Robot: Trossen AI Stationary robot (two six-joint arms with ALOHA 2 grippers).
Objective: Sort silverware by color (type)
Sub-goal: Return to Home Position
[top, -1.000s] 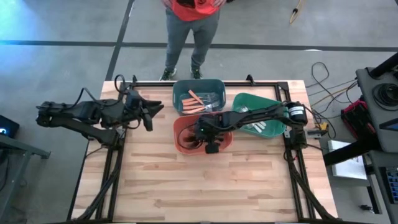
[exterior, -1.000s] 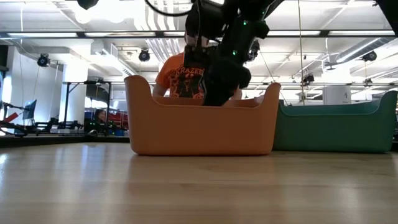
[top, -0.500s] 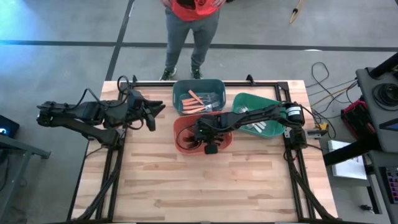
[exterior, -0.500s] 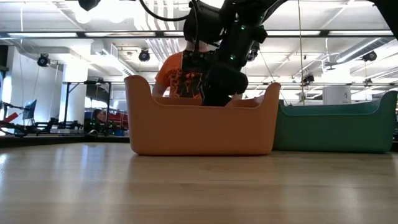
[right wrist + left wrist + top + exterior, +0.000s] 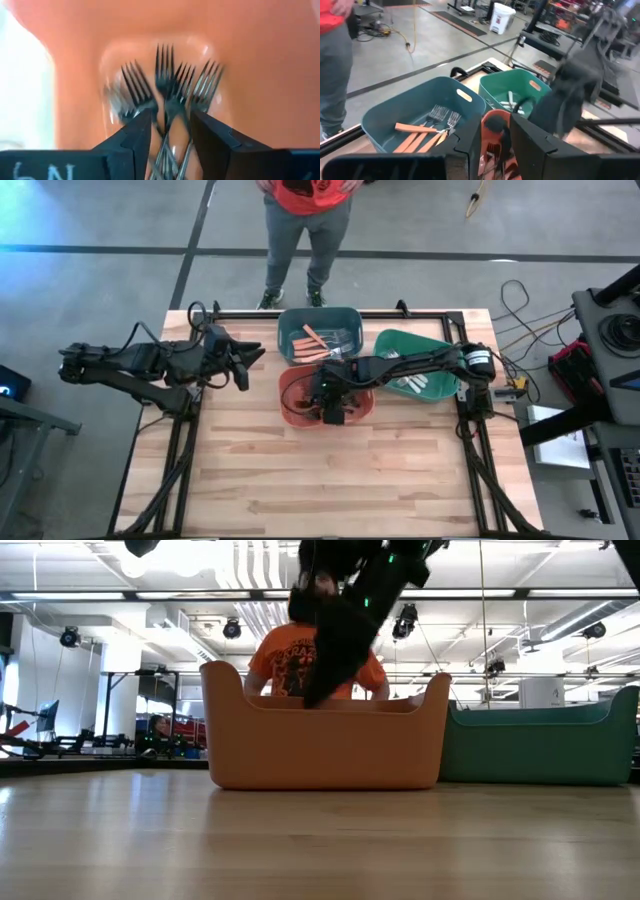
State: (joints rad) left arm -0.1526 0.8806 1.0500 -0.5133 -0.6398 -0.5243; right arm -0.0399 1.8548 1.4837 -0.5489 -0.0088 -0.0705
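Look down on the wooden counter (image 5: 330, 480) from above. The orange bin (image 5: 287, 398) comes first, near the middle. Your right tool (image 5: 334, 406) hangs over it and points down into it. Its two fingers are spread apart and hold nothing. Under them the black forks (image 5: 167, 85) lie in a pile on the floor of the orange bin. At 10 o'clock from that bin your left tool (image 5: 246, 360) waits above the counter's left side. Its fingers are apart too, with nothing in them. At 12 o'clock from the orange bin is the teal bin (image 5: 284, 330), with the orange-handled forks (image 5: 314, 338) inside. At 2 o'clock is the green bin (image 5: 445, 345), with the silver pieces (image 5: 415, 385) in it. Past the counter, at 12 o'clock, a person (image 5: 305, 225) stands.
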